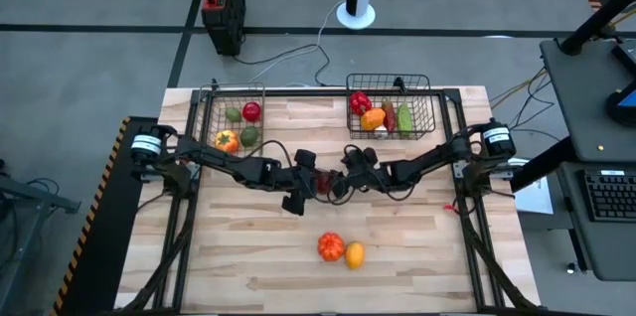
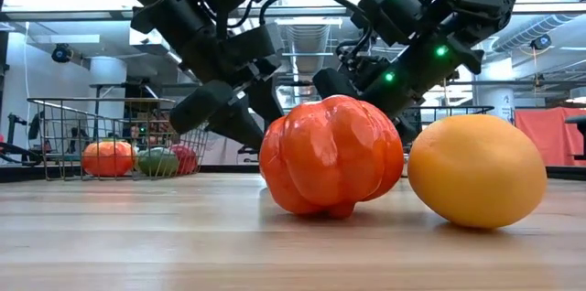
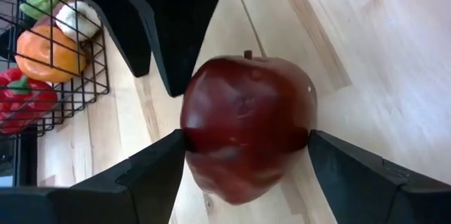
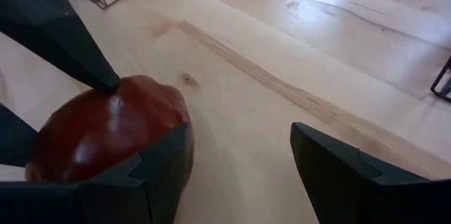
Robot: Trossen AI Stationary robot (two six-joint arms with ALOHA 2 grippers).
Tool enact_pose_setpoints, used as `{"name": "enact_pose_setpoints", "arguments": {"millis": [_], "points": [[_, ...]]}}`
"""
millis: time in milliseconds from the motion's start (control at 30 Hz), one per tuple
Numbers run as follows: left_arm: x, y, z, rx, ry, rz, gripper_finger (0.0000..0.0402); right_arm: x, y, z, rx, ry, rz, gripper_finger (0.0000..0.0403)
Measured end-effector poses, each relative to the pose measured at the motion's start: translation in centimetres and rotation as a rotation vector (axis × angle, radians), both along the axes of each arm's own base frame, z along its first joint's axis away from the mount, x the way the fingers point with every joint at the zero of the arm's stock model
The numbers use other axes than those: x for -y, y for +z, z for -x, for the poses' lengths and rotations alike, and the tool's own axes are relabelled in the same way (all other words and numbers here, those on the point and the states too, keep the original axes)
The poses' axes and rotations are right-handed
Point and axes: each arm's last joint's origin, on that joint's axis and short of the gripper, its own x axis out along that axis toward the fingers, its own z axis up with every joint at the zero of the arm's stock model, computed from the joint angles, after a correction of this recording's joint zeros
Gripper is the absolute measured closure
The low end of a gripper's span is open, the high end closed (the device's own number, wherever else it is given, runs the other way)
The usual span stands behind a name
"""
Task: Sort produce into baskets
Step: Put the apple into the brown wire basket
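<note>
From above, you had both arms meeting mid-table over the dark red apple (image 1: 322, 182), the two baskets (image 1: 231, 97) at the far edge. In your left wrist view, the left gripper (image 3: 246, 155) clasped it. Right wrist view: right gripper (image 4: 239, 160) stood open beside it.
</note>
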Motion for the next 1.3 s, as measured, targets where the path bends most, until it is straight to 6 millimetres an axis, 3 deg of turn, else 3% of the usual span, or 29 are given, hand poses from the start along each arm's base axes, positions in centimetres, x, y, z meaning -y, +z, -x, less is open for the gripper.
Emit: {"name": "enact_pose_setpoints", "arguments": {"millis": [300, 1133, 1300], "points": [[0.08, 0.0, 0.03, -0.003, -0.017, 0.029, 0.0121, 0.72, 0.22, -0.31, -0.009, 0.078, -0.019, 0.0165], [0.11, 0.01, 0.0, 0.009, 0.003, 0.062, 0.0121, 0.81, 0.23, -0.33, -0.008, 0.081, -0.022, 0.0165], [0.09, -0.04, 0.05, 0.001, 0.004, 0.06, 0.0103, 0.81, 0.23, -0.33, -0.008, 0.082, -0.024, 0.0165]]}}
